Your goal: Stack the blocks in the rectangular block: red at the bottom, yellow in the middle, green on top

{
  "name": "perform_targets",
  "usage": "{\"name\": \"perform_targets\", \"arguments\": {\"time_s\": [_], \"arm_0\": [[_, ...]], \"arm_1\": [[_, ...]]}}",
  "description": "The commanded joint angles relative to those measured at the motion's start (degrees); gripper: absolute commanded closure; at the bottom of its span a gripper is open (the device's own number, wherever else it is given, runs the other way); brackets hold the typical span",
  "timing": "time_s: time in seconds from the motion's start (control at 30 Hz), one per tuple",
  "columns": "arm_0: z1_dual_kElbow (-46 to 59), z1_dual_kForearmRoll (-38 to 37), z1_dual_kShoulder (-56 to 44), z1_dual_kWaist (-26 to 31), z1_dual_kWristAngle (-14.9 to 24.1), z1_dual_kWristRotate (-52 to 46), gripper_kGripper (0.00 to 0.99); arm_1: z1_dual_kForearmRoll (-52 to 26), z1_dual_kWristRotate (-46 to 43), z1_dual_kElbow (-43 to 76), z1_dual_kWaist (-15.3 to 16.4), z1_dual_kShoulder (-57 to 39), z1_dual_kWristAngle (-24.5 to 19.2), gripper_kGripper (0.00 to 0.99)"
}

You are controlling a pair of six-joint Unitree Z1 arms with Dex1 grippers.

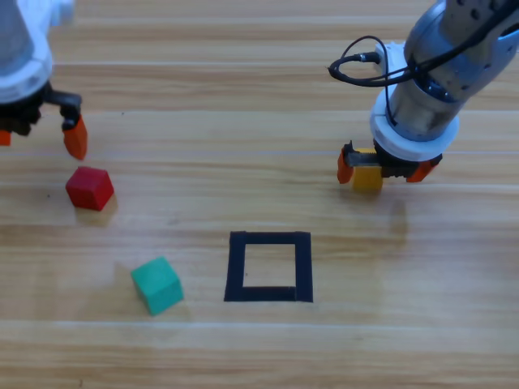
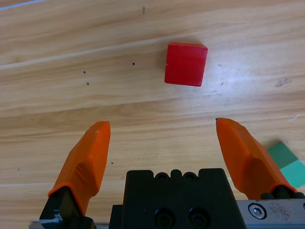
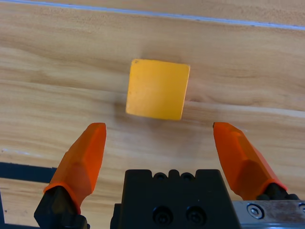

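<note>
High view: a wooden table (image 1: 243, 97) seen from above, described from left to right. At the far left edge, the left gripper (image 1: 40, 136) hangs above the table with its orange jaws spread wide and nothing between them. Just below it in the picture lies the red cube (image 1: 89, 188), resting on the wood, apart from the jaws. In the left wrist view the red cube (image 2: 186, 64) sits ahead of the open jaws, beyond their tips.

Lower and a little to the right lies the green cube (image 1: 157, 284), turned at a slight angle, on bare wood. To its right, near the picture's centre, is the black tape square (image 1: 269, 266); its hollow middle holds no cube.

Upper right, the right gripper (image 1: 381, 170) is low over the yellow cube (image 1: 367, 177), jaws on either side. In the right wrist view the jaws stand wide and the yellow cube (image 3: 157, 89) lies ahead of their tips, not gripped.
</note>
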Motion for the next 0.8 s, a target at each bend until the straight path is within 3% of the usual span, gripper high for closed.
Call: {"name": "perform_targets", "arguments": {"time_s": [0.03,0.47,0.7,0.8], "arm_0": [[-0.6,-0.1,4.6,1.0,-1.9,1.8,0.045],[0.8,-5.4,9.7,1.2,-7.9,2.3,0.045],[1.2,-8.1,12.2,2.1,-8.3,3.1,0.045],[1.6,-9.3,12.9,2.9,-7.8,3.4,0.047]], "arm_1": [[-0.6,0.4,-1.9,-1.4,5.5,0.5,0.007],[-1.1,0.3,-3.9,-1.8,8.1,0.3,0.090],[-1.6,0.2,-4.7,-2.8,9.0,0.0,0.183],[-1.8,0.0,-4.6,-3.2,9.2,0.0,0.266]]}}
